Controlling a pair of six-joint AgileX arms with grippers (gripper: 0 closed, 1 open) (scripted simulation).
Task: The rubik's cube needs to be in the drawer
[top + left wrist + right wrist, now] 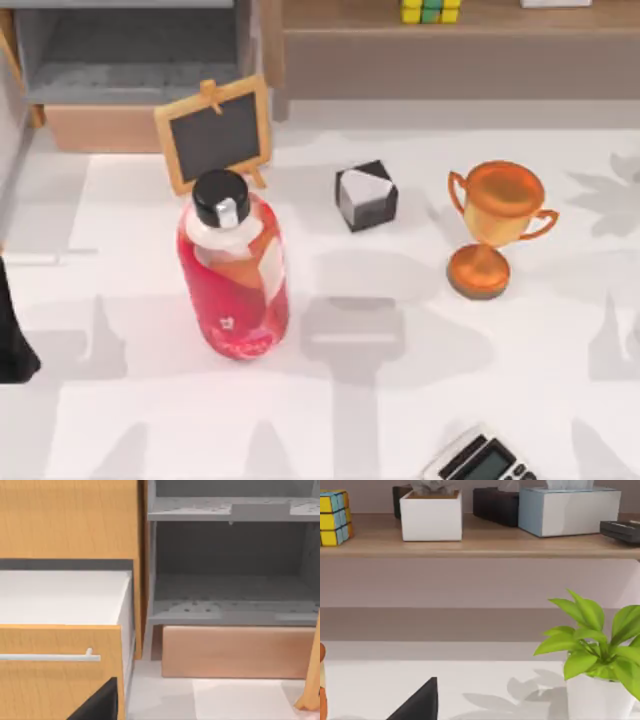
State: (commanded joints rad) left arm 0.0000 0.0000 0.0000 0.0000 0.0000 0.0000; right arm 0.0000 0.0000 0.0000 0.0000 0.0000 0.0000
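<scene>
The rubik's cube [431, 10] stands on the long brown shelf [500, 20] at the far edge of the table, a little right of its middle; in the right wrist view it sits at the shelf's end [334, 518], beside a white box [431, 515]. The drawer [105, 125] lies at the far left corner, its tan front panel [235, 651] toward the table. The cube is therefore well apart from the drawer, to its right. The right arm looks nearer to it. It has no long axis. Whether the fingers of either gripper are released or clenched, I cannot tell. The label on the red bottle [233, 272] is not readable.
</scene>
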